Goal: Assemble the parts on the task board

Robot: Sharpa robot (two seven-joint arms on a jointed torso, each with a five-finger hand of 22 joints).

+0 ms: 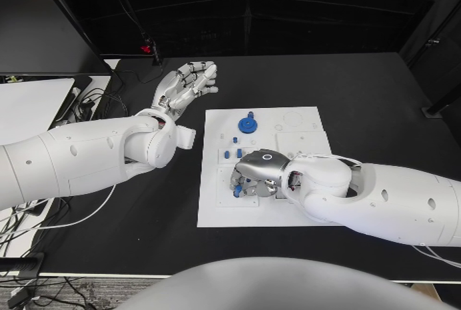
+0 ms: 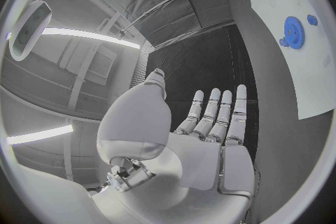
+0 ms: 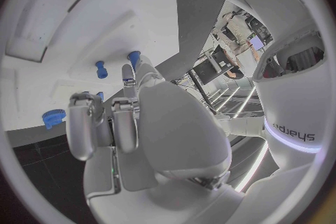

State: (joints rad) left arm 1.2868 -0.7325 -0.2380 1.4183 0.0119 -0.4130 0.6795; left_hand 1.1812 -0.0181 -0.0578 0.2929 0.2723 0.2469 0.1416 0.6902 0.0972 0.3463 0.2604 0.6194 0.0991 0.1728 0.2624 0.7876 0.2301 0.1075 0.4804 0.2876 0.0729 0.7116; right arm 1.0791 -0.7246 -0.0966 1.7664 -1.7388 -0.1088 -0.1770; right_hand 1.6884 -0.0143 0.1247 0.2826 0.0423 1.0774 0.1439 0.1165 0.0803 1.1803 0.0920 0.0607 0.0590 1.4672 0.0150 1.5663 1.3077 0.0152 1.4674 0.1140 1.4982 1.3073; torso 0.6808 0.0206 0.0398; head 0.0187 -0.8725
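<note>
- The white rectangular task board [image 1: 274, 210] lies flat in the middle of the black table [image 1: 384, 97].
- The robot's left white hand [image 1: 188, 85] is raised over the bare table, off the board's far left corner, fingers stretched out and apart, holding nothing. In the left wrist view the same hand [image 2: 210, 129] shows its palm flat and its fingers straight side by side.
- The right silver hand [image 1: 258, 177] sits low over the left half of the board, palm down, fingers curled toward the plate. A small blue part [image 1: 238, 188] shows just at its fingertips; whether it is pinched or only touched, I cannot tell.
- From the right wrist view, that hand [image 3: 133, 123] has its fingers bent down close to the board [image 3: 84, 28], with a small blue peg [image 3: 133, 57] right beside a fingertip and another blue peg [image 3: 101, 69] near it.
- A round blue toothed gear [image 1: 249, 125] lies on the far part of the board, well apart from the right hand.
- A few little blue pieces [image 1: 230, 142] stand between the gear and the right hand.
</note>
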